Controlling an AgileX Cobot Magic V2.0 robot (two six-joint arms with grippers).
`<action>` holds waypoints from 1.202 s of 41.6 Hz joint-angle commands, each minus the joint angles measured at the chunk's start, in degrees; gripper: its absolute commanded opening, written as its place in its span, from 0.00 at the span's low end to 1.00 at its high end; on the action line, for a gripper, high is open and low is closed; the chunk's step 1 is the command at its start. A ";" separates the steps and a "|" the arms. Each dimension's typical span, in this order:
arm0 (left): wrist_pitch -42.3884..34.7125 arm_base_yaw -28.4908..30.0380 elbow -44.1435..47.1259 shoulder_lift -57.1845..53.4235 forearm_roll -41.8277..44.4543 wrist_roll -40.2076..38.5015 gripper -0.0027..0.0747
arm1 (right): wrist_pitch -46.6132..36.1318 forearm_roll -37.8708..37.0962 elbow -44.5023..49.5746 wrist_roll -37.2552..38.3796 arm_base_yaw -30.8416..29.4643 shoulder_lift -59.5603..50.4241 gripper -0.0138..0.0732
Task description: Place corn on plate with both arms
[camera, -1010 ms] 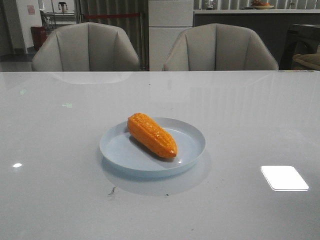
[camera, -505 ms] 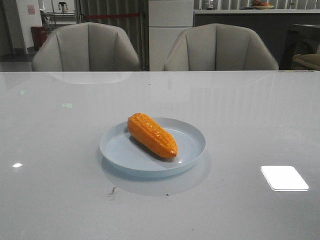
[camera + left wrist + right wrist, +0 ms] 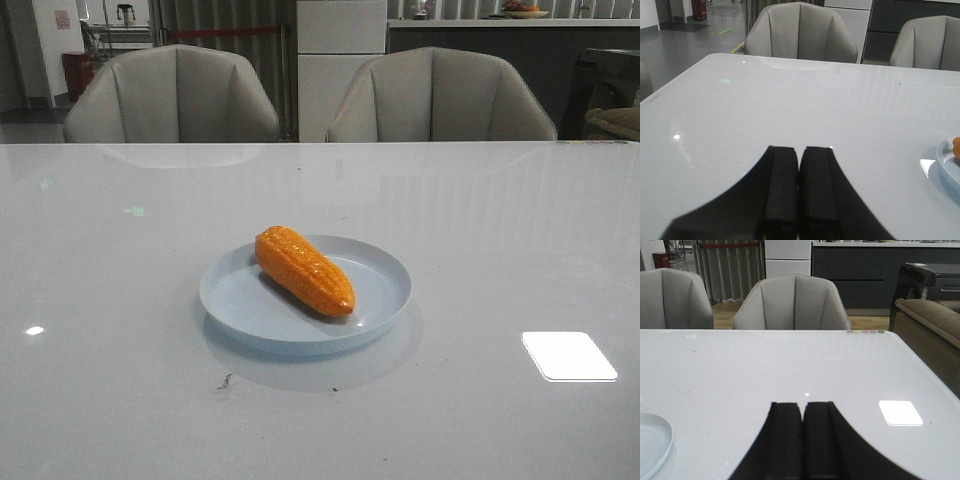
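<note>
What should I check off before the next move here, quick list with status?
1. Corn on plate: ok, it lies diagonally inside the rim.
2. Corn free of any grip: ok, no end effector shows in the front view.
3. Left end effector empty: ok, fingers pressed together with nothing between, over bare table.
4. Right end effector empty: ok, shut with nothing between the fingers, plate edge only at the side of its view.
5. Plate flat on table: ok, rim looks level.
6. Corn stable against rolling: cannot tell from a still picture.
</note>
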 commanded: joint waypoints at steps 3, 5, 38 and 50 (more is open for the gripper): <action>-4.45 0.06 2.08 -1.04 -0.61 -0.64 0.15 | -6.34 0.13 3.59 -0.39 -0.07 -2.86 0.21; -4.45 0.06 2.08 -1.04 -0.61 -0.64 0.15 | -6.34 0.13 5.67 -0.39 -0.07 -3.94 0.21; -4.45 0.06 2.08 -1.04 -0.61 -0.64 0.15 | -5.80 0.13 14.58 -0.39 -0.07 -9.25 0.21; -4.45 0.06 2.08 -1.04 -0.61 -0.64 0.15 | -5.80 0.13 14.58 -0.39 -0.07 -9.25 0.21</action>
